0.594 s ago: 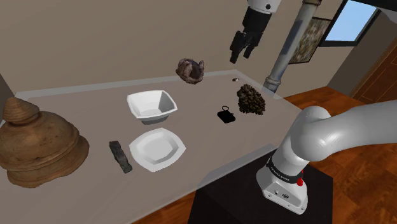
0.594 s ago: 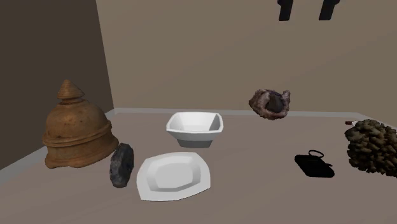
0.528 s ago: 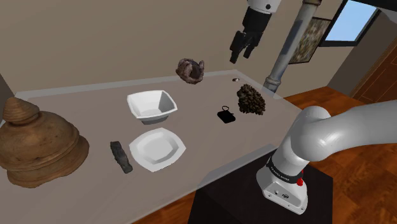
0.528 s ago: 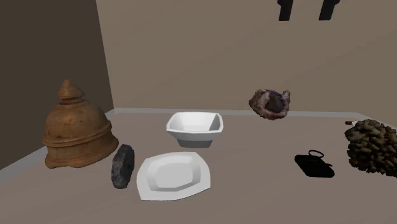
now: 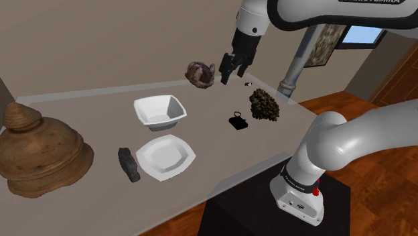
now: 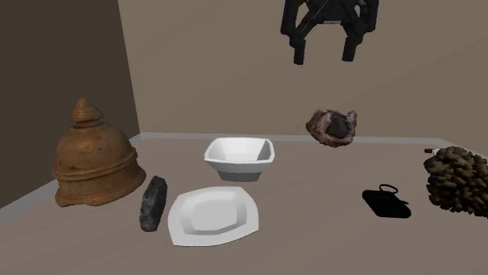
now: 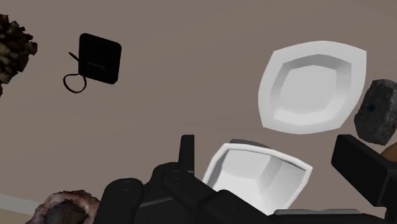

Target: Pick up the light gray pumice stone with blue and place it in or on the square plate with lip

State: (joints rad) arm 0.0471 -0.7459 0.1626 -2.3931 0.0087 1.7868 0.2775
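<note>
The pumice stone (image 5: 128, 164) is a dark grey, rough slab lying by the flat plate's edge, toward the domed pot; it also shows as the stone (image 6: 153, 204) and the stone (image 7: 380, 111), where a small blue spot is visible on it. The square plate with lip (image 5: 165, 156) is white and shallow, seen too as the plate (image 6: 213, 216) and the plate (image 7: 313, 86). My gripper (image 5: 228, 70) hangs open in the air near the back wall, far from the stone. From the second exterior view the gripper (image 6: 322, 51) holds nothing. In the wrist view the gripper (image 7: 273, 159) looks down over the bowl.
A deeper white bowl (image 5: 159, 111) stands behind the plate. A brown domed pot (image 5: 40, 151) fills the table's left end. A brown hollow lump (image 5: 200, 74) sits below the gripper; a black tag with loop (image 5: 238, 121) and a dark scaly clump (image 5: 264, 105) lie right. A grey pipe (image 5: 298, 60) rises behind.
The gripper has come down and moved toward the shoulder view's left, and now hangs near the brown hollow lump. The stone has shifted slightly by the plate.
</note>
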